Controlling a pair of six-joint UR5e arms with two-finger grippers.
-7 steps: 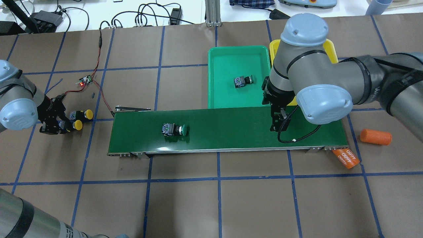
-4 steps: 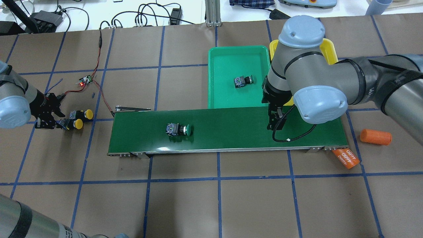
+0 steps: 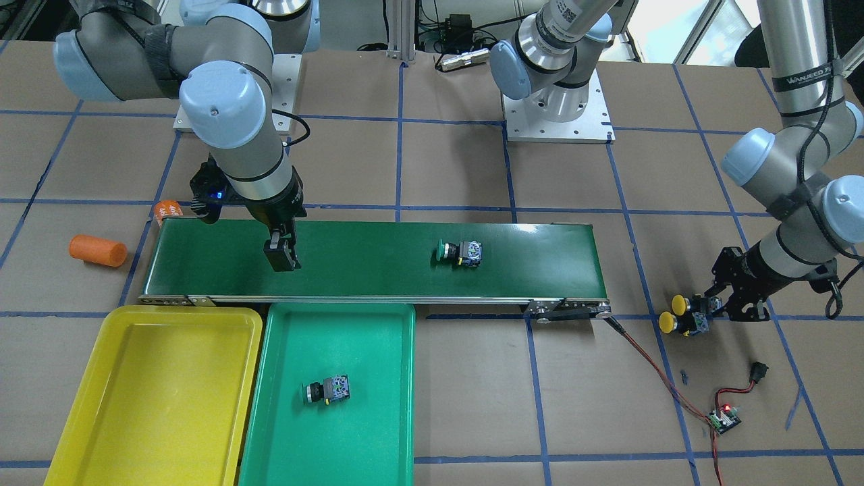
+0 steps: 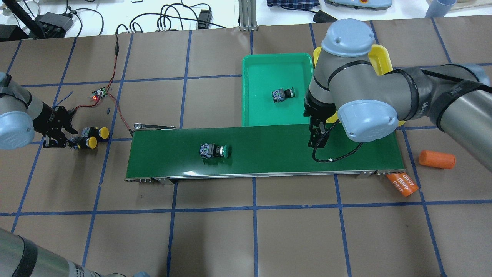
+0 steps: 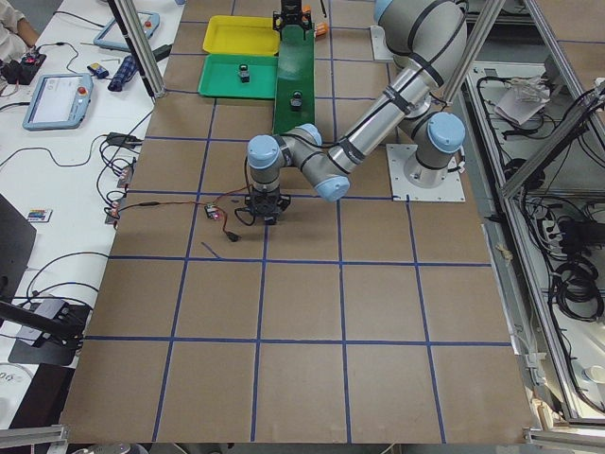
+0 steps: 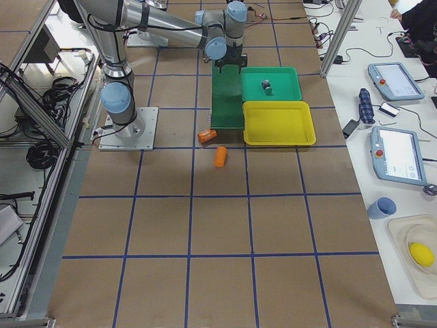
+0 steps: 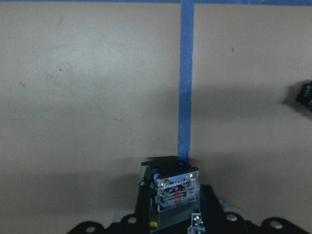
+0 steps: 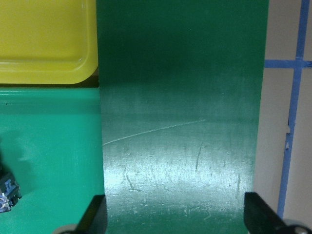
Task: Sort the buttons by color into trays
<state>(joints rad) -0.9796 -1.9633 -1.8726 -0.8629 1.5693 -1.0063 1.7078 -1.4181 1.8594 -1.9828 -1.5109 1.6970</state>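
A robotics lab: two UR5e arms (image 3: 229,128) are bolted by mounting plates (image 3: 601,128) to a table papered brown (image 4: 215,238) and gridded with blue tape (image 4: 253,207). It carries a small conveyor belt (image 4: 269,154). Teach pendants (image 6: 396,156) and cables (image 4: 166,24) lie on white side benches (image 6: 423,113) by aluminium frame posts (image 6: 339,35).

Bright, even light from above fills the room views, leaving only short, soft shadows on the table (image 4: 215,238). The white bench (image 4: 111,15) beyond its far edge is washed out. The conveyor belt (image 8: 180,161) carries a pale sheen in the right wrist view. The left wrist view is dimmer and softer, with shadow around the button (image 7: 174,187).
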